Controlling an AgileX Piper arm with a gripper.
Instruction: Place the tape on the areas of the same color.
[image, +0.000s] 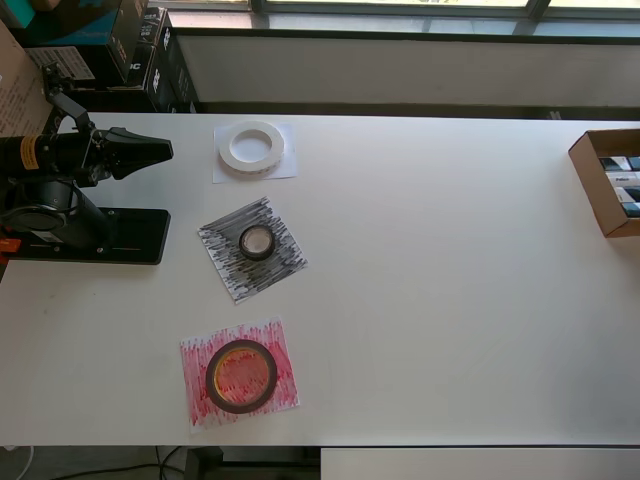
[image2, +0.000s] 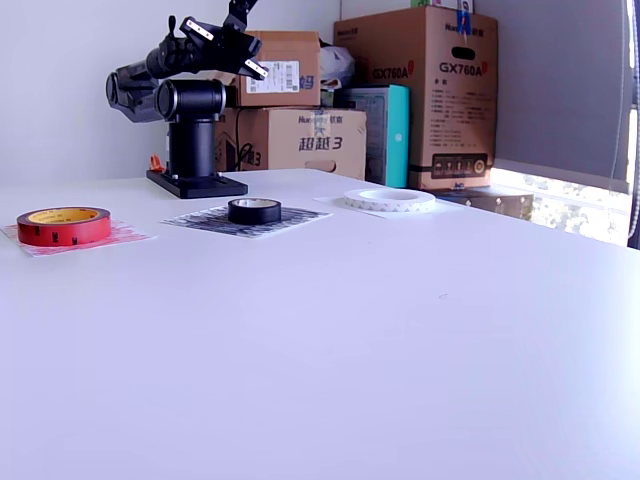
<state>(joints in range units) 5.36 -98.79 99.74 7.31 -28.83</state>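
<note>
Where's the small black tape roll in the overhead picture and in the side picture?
Overhead view: the black roll lies left of centre on the black scribbled sheet.
Exterior view: the roll sits left of centre, on the same sheet.
Shared landmark: the white ring beyond it.

The cardboard box (image: 606, 180) is cut off by the overhead view's right edge, its contents too small to identify, and the arm's rear section (image: 15, 160) runs past the left edge.
</note>
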